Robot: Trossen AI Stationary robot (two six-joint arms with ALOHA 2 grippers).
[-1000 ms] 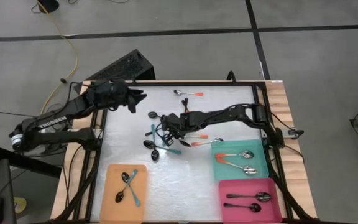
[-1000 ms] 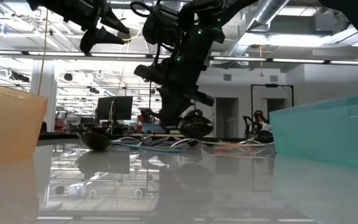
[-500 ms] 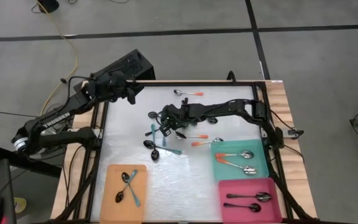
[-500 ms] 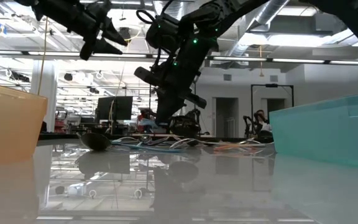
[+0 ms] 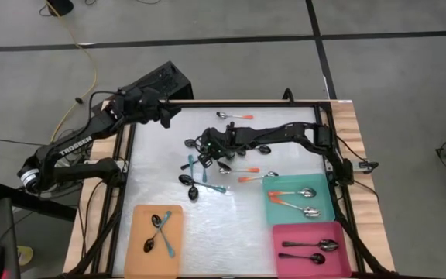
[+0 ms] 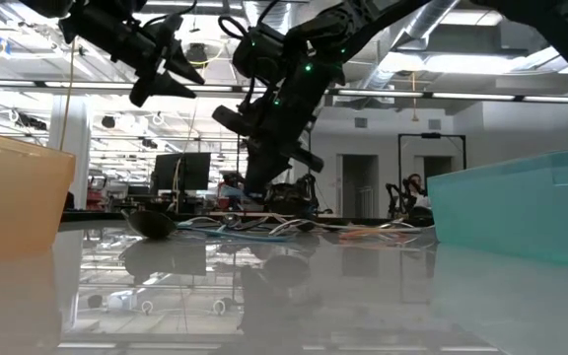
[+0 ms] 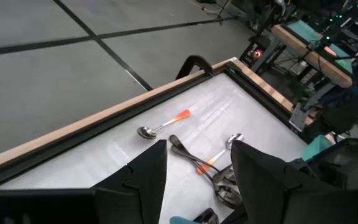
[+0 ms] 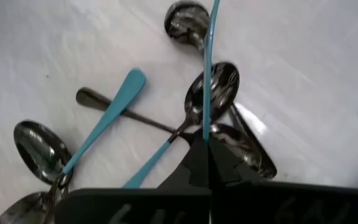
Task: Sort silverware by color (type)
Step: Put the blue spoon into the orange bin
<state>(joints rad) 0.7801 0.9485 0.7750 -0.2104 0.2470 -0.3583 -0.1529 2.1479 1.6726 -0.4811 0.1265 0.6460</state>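
The silverware lies mostly in a loose pile [image 5: 207, 159] at mid-table: spoons with dark bowls and teal, orange or black handles. One orange-handled spoon [image 5: 235, 116] lies alone near the far edge. My right gripper [image 5: 210, 143] reaches in from the right, stands over the pile's far part, and is shut on a teal spoon handle [image 8: 210, 62]. My left gripper [image 5: 165, 114] hangs open above the table's far left corner, holding nothing; its fingers [image 7: 146, 174] frame part of the pile. My right gripper pinches a thin teal spoon handle [image 8: 207, 127] between its two shut fingertips. The fingers slant down from the table's right side and lie along the handle, which runs on straight ahead of them, passing over dark bowls in the pile. The fingers hide the spoon's bowl end.
Three trays stand along the near side: an orange one [image 5: 139, 246] with two crossed spoons, a teal one [image 5: 327, 203] with orange-handled spoons, and a pink one [image 5: 337, 260] with black spoons. Two orange-handled spoons [image 5: 248, 173] lie between the pile and the teal tray.
My left gripper has swung away from the pile toward the table's far left corner, staying open. My right gripper, still shut, has shifted over the pile toward the far edge and tipped a little.
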